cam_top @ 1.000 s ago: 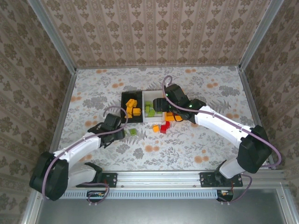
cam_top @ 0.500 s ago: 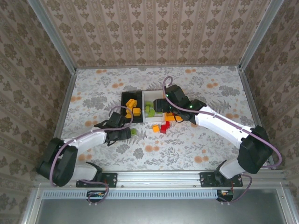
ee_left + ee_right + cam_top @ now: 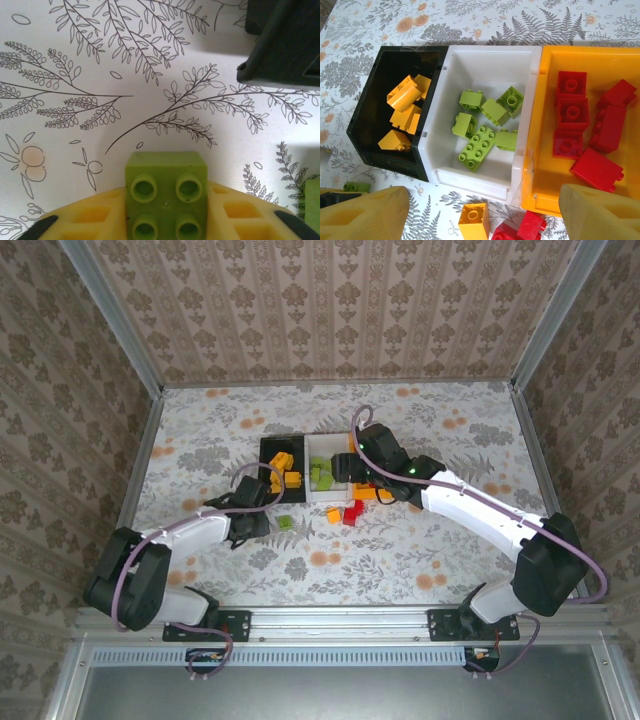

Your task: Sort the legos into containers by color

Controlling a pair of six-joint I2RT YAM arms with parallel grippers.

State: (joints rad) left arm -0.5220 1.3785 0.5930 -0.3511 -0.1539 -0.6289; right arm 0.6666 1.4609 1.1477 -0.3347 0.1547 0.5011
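Clamping a green brick point(image 3: 166, 192) by its flat sides, low centre of frame, the left end effector point(image 3: 165, 220) grips something surely light, stiff, slippery; right end effector point(image 3: 485, 210) hangs released above the bins point(image 3: 490, 62).

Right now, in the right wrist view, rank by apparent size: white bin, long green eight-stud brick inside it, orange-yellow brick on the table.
1. White rectangular plastic bin
2. Long light green eight-stud plastic brick
3. Orange-yellow plastic brick on the table, cropped at the frame edge, so its rank is unsure
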